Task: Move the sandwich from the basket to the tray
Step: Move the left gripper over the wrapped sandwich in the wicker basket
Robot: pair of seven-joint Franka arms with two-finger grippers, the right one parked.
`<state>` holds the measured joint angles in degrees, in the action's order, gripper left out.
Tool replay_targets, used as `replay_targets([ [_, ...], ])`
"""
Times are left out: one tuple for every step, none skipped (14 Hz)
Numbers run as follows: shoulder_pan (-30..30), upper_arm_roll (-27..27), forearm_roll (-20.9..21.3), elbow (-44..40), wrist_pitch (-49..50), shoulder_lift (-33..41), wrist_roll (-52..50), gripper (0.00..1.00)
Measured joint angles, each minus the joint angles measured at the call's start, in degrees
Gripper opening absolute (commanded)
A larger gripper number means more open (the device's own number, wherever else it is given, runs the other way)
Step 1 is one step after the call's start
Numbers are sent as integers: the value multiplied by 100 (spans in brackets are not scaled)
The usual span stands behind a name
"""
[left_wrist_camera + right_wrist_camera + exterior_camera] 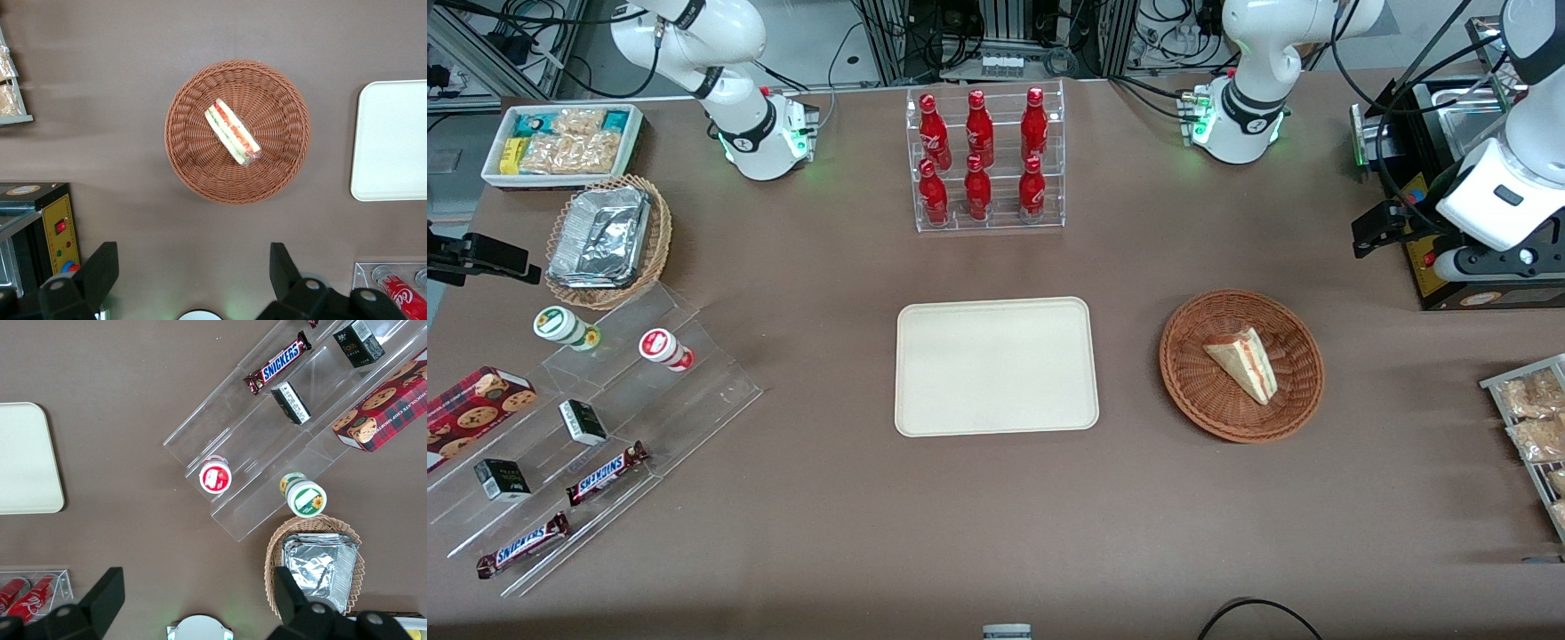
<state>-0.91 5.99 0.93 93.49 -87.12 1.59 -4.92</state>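
The sandwich point(1243, 363) point(231, 131), a pale bread wedge with red and green filling along its edge, lies in the round reddish-brown basket point(1193, 356) point(283, 117). Beside the basket, toward the parked arm's end, the cream tray point(996, 366) point(393, 140) point(23, 460) lies flat with nothing on it. My left gripper point(1376, 229) point(193, 267) hangs high over the table, farther from the front camera than the basket and toward the working arm's end. It is open, with nothing between its two black fingers point(100, 270).
A clear rack of red bottles point(985, 160) stands farther from the front camera than the tray. A black and yellow machine point(1476, 267) and a wire rack of snack bags point(1534, 418) sit at the working arm's end. A stepped acrylic display point(605, 418), a foil-filled wicker basket point(605, 240) and a white snack bin point(560, 142) sit at the parked arm's end.
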Motion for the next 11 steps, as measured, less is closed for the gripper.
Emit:
replay_targets([
  [0,2,0,0,-6,-2,0,100],
  [0,7,0,0,-12,-14,0,100],
  [2,16,-1,2,-16,-40,0,100],
  [4,26,0,12,-26,-87,0,100],
  [9,41,0,36,-54,-162,0,100],
  [14,58,-1,89,-105,-260,0,100],
  [19,71,-1,194,-226,-362,0,100],
  [23,78,-1,358,-441,-439,0,100],
  [24,87,-1,558,-694,-494,0,100],
  [28,98,0,795,-1001,-527,0,100],
  [36,111,0,1086,-1382,-544,0,100],
])
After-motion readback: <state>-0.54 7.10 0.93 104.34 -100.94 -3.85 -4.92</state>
